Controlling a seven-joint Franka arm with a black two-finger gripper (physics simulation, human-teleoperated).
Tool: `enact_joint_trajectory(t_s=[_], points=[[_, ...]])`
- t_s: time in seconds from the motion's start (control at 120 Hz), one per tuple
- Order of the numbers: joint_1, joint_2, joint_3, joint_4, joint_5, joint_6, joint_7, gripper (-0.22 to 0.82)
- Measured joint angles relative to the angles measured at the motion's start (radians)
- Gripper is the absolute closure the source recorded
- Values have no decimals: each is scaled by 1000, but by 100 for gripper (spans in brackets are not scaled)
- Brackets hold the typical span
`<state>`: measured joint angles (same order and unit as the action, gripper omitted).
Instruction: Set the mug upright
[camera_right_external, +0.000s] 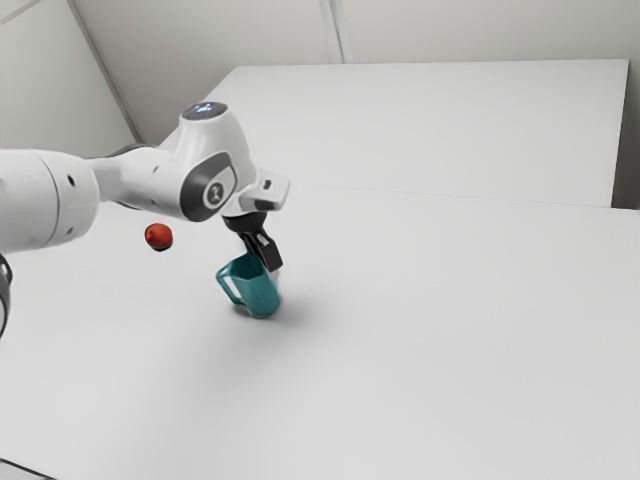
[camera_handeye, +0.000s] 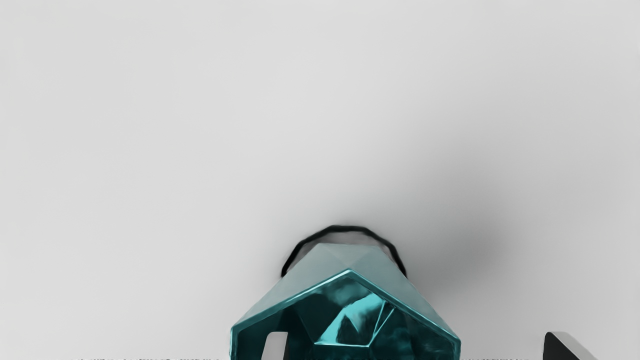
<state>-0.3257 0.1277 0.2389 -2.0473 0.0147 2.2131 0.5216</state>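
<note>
Jaws apart, one at mug's mouth (camera_handeye: 350, 312)

This place looks most like a lab or a plain test room, although its exact kind I cannot tell. A white robot arm (camera_right_external: 150, 180) reaches over a wide, smooth white tabletop (camera_right_external: 430, 350). Behind it stand pale grey walls (camera_right_external: 480, 30), and one of them carries a narrow upright strip (camera_right_external: 337, 30) (maybe it is a joint between panels).
</note>
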Motion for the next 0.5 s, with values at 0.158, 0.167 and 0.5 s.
enact_joint_trajectory(t_s=[0.158, 0.167, 0.5], points=[[2, -58, 5, 51, 0, -23, -22, 3], [3, -59, 6, 57, 0, -27, -24, 3], [6, -66, 11, 333, 104, -301, -152, 1]])
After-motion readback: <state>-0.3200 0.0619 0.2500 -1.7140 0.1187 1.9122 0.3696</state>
